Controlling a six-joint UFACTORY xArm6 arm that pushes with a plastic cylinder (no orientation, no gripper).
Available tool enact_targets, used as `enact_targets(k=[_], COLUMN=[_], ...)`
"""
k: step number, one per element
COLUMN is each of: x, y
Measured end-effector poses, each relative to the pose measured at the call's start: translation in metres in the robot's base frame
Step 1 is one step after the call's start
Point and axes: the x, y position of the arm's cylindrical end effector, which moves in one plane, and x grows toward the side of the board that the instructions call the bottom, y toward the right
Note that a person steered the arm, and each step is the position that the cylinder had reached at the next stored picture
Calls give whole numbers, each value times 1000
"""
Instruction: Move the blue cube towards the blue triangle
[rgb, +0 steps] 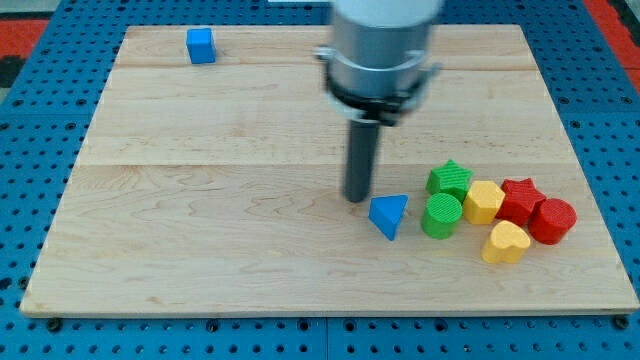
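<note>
My tip (357, 197) rests on the board (200, 200), just left of the blue triangle (389, 215) — whether they touch I cannot tell. It is a bare rod, grasping nothing. The blue cube (201, 46) sits far off at the top left. Right of the triangle cluster green (441, 215), yellow (484, 202) and red (552, 220) blocks — some touching.

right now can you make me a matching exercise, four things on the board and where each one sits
Things:
1. blue cube
2. blue triangle
3. my tip
4. red cylinder

Places:
A. far right of the cluster
B. top left corner of the board
C. just left of the green cylinder
D. just up and left of the blue triangle

Pairs: 1-B, 2-C, 3-D, 4-A
</note>
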Motion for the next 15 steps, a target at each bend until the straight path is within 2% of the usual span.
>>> enact_targets(k=[1, 2, 3, 4, 5, 6, 8, 9, 11, 12, 13, 15], x=[-28, -98, -184, -253, -277, -228, -155, -143, -94, -111, -120, -78], y=[-95, -199, -260, -238, -179, -130, -106, -127, -68, -142, -167, -199])
